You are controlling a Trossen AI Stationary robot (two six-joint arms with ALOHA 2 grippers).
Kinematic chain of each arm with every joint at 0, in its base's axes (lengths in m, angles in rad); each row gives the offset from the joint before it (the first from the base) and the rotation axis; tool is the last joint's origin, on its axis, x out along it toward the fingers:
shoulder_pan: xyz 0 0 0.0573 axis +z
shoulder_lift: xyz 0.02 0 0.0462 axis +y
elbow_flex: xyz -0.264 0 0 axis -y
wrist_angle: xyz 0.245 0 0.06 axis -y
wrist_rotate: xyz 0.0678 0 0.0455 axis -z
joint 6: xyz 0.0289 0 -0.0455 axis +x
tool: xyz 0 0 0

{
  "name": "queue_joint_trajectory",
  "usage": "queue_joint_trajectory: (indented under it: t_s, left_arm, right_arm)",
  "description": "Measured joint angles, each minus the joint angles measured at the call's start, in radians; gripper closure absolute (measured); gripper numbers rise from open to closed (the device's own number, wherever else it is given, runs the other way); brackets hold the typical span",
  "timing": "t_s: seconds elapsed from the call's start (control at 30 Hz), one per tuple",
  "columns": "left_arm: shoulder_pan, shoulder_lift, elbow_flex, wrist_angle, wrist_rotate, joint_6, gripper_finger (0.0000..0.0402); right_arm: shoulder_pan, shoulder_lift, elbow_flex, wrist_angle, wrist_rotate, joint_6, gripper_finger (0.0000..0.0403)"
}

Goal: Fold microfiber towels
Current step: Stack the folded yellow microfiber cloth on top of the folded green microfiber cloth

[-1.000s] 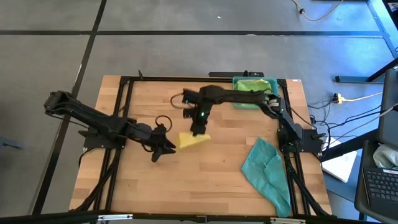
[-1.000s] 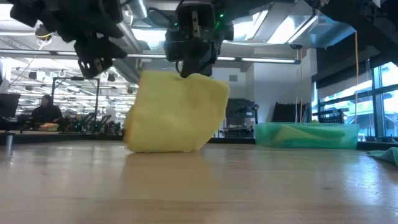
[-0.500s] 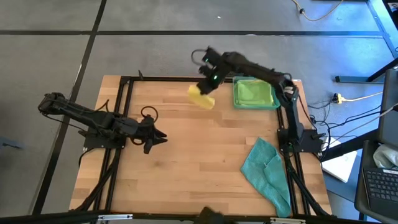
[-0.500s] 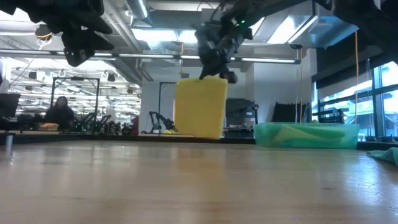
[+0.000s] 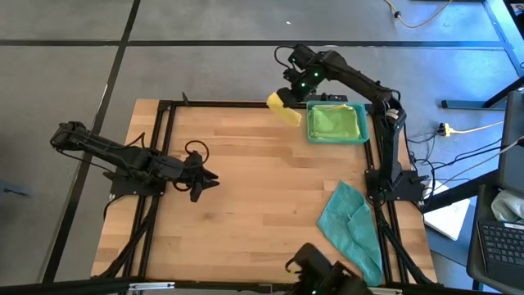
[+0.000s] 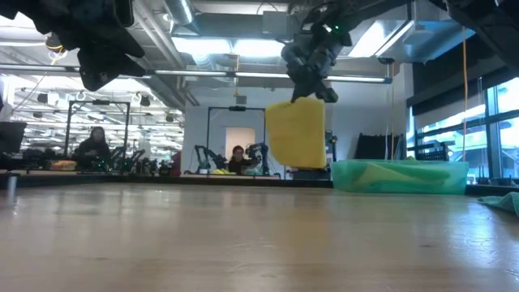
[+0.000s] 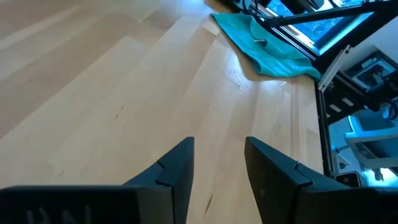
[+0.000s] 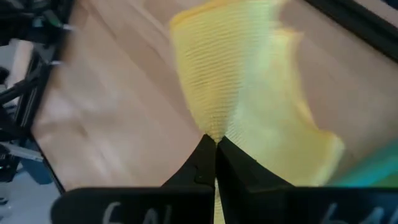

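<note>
From above, we see the right gripper (image 5: 296, 88) pinched shut on a folded yellow towel (image 5: 285, 110), which hangs in the air at the far edge of the counter (image 5: 246, 213), just beside the teal tray (image 5: 309, 131) where a bright green towel (image 5: 334, 121) lies. We judge this the stowing step: the fold is done and the bundle is being carried to the tray. The next move calls for bringing it over the tray, lowering, and releasing so that the fold does not spring open. A teal towel (image 5: 350, 221) lies crumpled near the right edge, not yet folded. The left gripper (image 5: 205, 179) waits over the counter's left half.

In the low view, the yellow towel (image 6: 297, 134) hangs clear of the counter, held by its top corner; its long axis runs vertically, free edge pointing down. The tray (image 6: 399, 176) sits just to the right of it.

In the left wrist view, the left gripper (image 7: 219, 163) has its fingers partly apart with nothing between them, and the teal towel (image 7: 264, 43) lies far off.

In the right wrist view, the right gripper (image 8: 215, 149) has its tips closed tight on the yellow cloth (image 8: 242, 106), which drapes away from them.
</note>
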Motion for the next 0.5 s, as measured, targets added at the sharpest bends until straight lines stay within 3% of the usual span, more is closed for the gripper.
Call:
queue_joint_trajectory:
  t_s: [0.17, 0.27, 0.5]
  left_arm:
    - [0.000, 0.000, 0.000, -0.002, -0.001, -0.024, 0.0266]
    - [0.000, 0.000, 0.000, -0.002, -0.007, -0.029, 0.0266]
    - [0.000, 0.000, 0.000, -0.002, -0.037, -0.026, 0.0266]
  right_arm:
    - [-0.064, -0.009, -0.009, -0.094, 0.070, 0.001, 0.0398]
    - [-0.092, -0.068, -0.087, -0.062, 0.082, 0.025, 0.0398]
    - [-0.132, -0.332, -0.499, 0.241, 0.073, 0.206, 0.0398]
